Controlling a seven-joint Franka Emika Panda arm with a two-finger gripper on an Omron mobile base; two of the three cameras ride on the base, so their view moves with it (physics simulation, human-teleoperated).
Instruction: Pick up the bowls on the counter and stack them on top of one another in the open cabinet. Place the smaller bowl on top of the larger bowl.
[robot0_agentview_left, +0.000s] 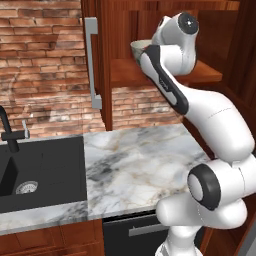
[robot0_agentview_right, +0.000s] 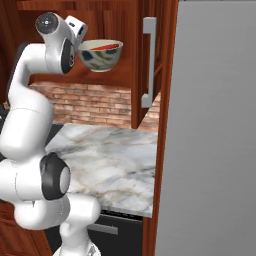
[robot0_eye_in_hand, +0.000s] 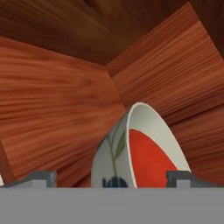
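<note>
Hand view: small glossy red bowl (robot0_eye_in_hand: 151, 159) sits nested inside the larger pale grey-beige bowl (robot0_eye_in_hand: 111, 162), red interior visible below the larger one's cream rim. The beige bowl has a mottled outside with a green leaf and dark blue marking. The view is rolled, so the stack looks tipped on its side against reddish-brown wood panels of the open wall cabinet (robot0_eye_in_hand: 57, 105). Two grey fingertips (robot0_eye_in_hand: 39, 178) rise at the bottom, one on each side of the stack, spread wide and not touching either bowl; nothing is pinched.

Right base view: beige bowl (robot0_agentview_right: 101, 57) stands upright inside the cabinet (robot0_agentview_right: 120, 30), with a thin sliver of the red bowl (robot0_agentview_right: 106, 47) showing over its rim. The white arm's hand (robot0_agentview_right: 79, 29) is just beside the bowl at its left. Cabinet door with the long vertical grey bar handle (robot0_agentview_right: 148, 62) stands open to the right.

Left base view: rim of the beige bowl (robot0_agentview_left: 139, 47) peeks out behind the arm's forearm, on the cabinet's inner shelf (robot0_agentview_left: 125, 75). Below lies the white-and-grey veined marble counter (robot0_agentview_left: 140, 160), with a black sink basin (robot0_agentview_left: 42, 172) and black tap (robot0_agentview_left: 7, 130) at its left, red brick wall (robot0_agentview_left: 40, 55) behind.
</note>
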